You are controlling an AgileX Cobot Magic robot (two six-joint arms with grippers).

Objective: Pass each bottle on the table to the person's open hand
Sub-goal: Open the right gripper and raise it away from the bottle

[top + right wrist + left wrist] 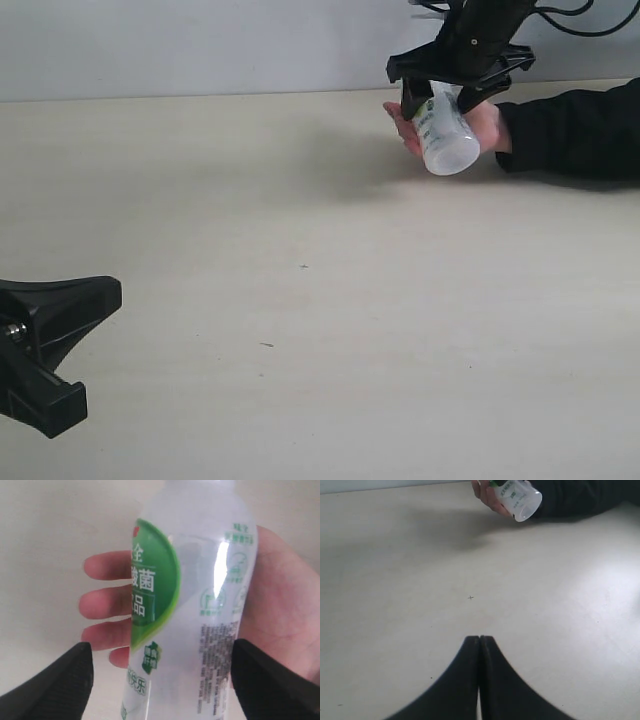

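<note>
Over at the far right of the tabletop (300,350) a person's hand (487,125) lies open, palm up and fingers spread, coming out of a black sleeve (570,130) that rests along the surface. The right gripper (445,95) hangs just above it with its jaws set on either side of a milky-white bottle with a green-and-white label (448,140). The bottle is tilted, its upper end up between the jaws and its broad base pointing down and out over the palm. From the right wrist view the bottle (200,580) fills the space between the two black pads (260,680). One pad sits right against the bottle's side, while on the other side a sliver of the person's fingers (107,602) shows between pad and plastic, so I cannot tell whether the jaws are gripping it or merely standing around it. I also cannot tell whether the bottle is touching the palm (280,610) or is just in front of it. Well away, at the near left, the left gripper (479,640) sits raised over bare tabletop with its jaws pressed together, nothing between them. A tiny dark speck (470,598) marks the surface ahead of it
</note>
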